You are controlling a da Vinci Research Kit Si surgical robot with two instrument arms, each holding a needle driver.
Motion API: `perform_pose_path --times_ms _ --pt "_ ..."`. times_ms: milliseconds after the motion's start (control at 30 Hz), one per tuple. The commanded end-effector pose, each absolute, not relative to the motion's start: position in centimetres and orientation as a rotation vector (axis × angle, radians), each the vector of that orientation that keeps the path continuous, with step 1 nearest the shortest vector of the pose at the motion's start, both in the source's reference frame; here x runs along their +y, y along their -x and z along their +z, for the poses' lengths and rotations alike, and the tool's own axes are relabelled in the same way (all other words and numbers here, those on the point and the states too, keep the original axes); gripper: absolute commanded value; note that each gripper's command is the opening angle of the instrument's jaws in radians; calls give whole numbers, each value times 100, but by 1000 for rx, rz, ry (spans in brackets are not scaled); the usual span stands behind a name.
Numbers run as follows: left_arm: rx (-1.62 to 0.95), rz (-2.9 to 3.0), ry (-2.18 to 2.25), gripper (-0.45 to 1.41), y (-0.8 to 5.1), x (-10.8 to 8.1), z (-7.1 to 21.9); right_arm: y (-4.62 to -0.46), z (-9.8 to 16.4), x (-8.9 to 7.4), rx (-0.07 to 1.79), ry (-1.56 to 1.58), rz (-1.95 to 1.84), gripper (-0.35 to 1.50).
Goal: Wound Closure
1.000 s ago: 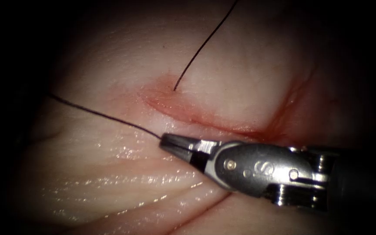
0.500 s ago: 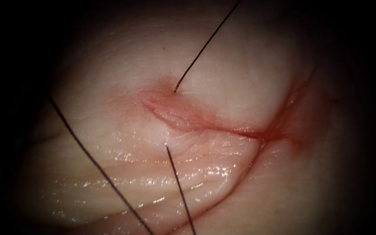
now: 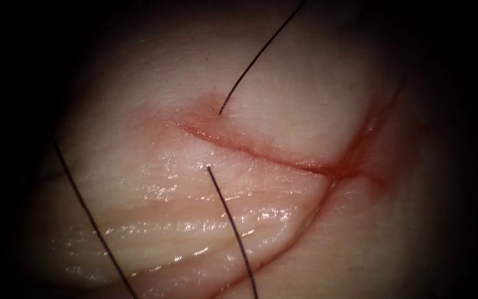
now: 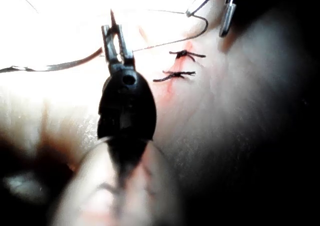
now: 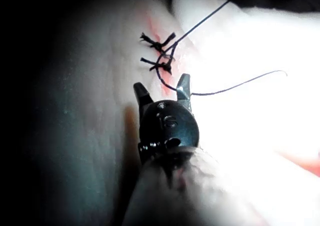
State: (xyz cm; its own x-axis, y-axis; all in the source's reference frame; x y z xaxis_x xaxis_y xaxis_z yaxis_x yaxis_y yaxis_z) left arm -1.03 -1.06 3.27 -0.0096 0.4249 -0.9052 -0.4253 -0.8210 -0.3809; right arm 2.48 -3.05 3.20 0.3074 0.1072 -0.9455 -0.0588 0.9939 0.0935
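- Wet, glistening tissue [image 3: 139, 221] filled the background, its edges lost in dark.
- Cut [image 3: 250, 148] edged with red fluid [image 3: 355, 166].
- Thread [image 3: 230, 221] strands ran off frame.
- Left tool [image 4: 116, 40]: thread crossed its tip, grip unclear.
- Right tool [image 5: 161, 83]: jaws apart, empty, beside 2 knotted stitches [image 5: 159, 41].
- Curved dark line [image 4: 202, 25]: needle or thread, unclear.

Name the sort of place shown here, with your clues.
Probably a surgical training bench: pork tissue with a cut, dark thread through it, two tied stitches, and a robot's right pincer open, empty.
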Motion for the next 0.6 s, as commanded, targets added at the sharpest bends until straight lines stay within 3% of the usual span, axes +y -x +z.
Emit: perform_pose_path --times_ms 33,600 --pt "10 1886 1675 -45 103 -105 332 -253 330 -282 1261 -14 73 146" --pt "458 2020 1392 -45 7 -54 335 -249 355 -217 1311 74 98 145"
